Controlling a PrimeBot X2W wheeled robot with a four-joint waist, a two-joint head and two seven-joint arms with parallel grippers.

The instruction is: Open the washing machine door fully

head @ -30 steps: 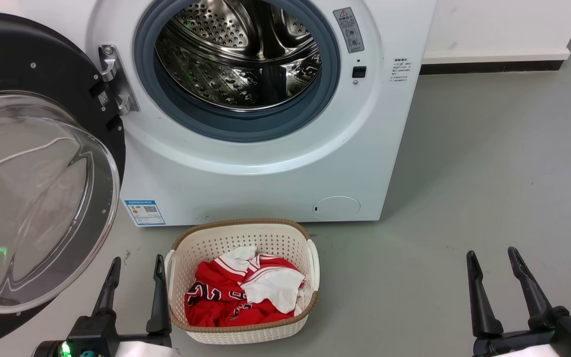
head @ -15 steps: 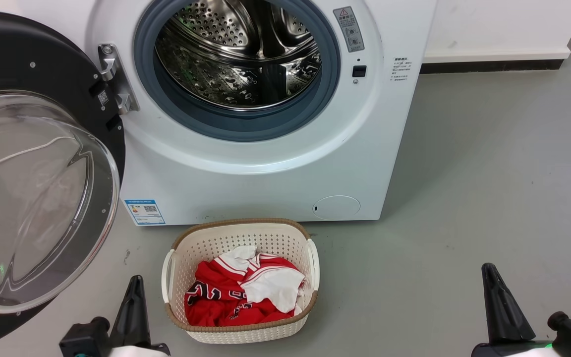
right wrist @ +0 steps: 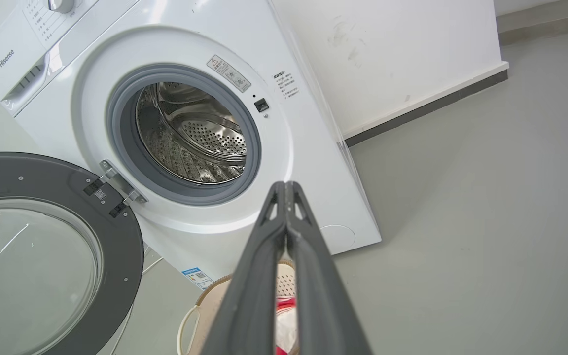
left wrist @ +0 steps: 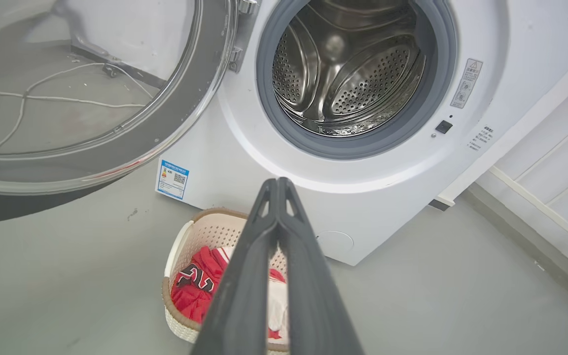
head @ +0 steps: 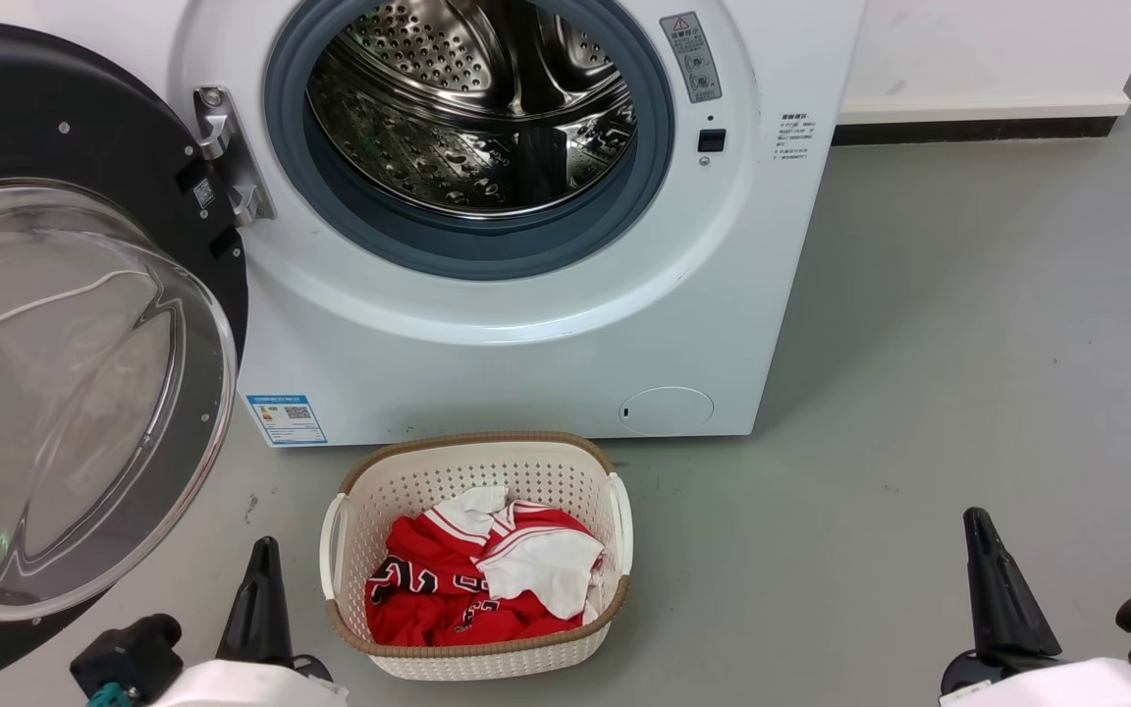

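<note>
The washing machine door (head: 65,373) stands swung wide at the left of the opening, its inner face and bulging glass bowl turned toward the robot; it is round, so without a long axis. The left hand (head: 261,550) and the right hand (head: 981,525), nearest, are each pressed together and apart from the door. Between them a laundry basket (head: 475,439) of red and white clothing (head: 448,589) rests on the floor (head: 919,393), just right of the door's lower edge. Behind it stands the washing machine (head: 526,363); the hinge (head: 230,157) joins the door left of the grey gasket (head: 487,260).
</note>
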